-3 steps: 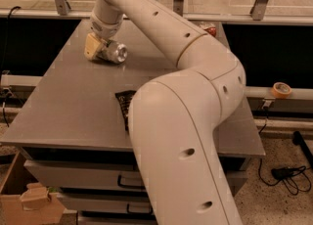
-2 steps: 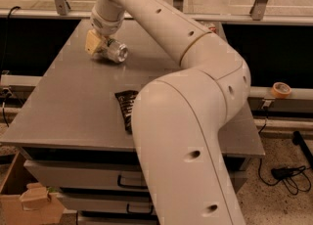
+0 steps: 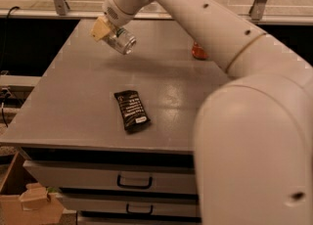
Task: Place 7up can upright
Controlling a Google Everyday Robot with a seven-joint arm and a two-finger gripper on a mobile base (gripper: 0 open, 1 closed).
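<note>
The 7up can (image 3: 121, 40) is a silver can, tilted on its side and lifted above the far left part of the grey table (image 3: 78, 97). My gripper (image 3: 108, 32), with tan fingers (image 3: 99, 28), is shut on the can and holds it in the air, its end facing the camera. My white arm (image 3: 205, 18) reaches in from the right foreground across the table.
A black snack packet (image 3: 131, 110) lies flat near the table's front middle. A red can (image 3: 198, 51) stands at the far right, partly behind my arm. Drawers (image 3: 132, 180) sit under the table front. A cardboard box (image 3: 29, 202) is on the floor at the left.
The gripper has lifted the can off the table and carried it a little toward the middle; the arm has moved aside, so the black packet shows fully.
</note>
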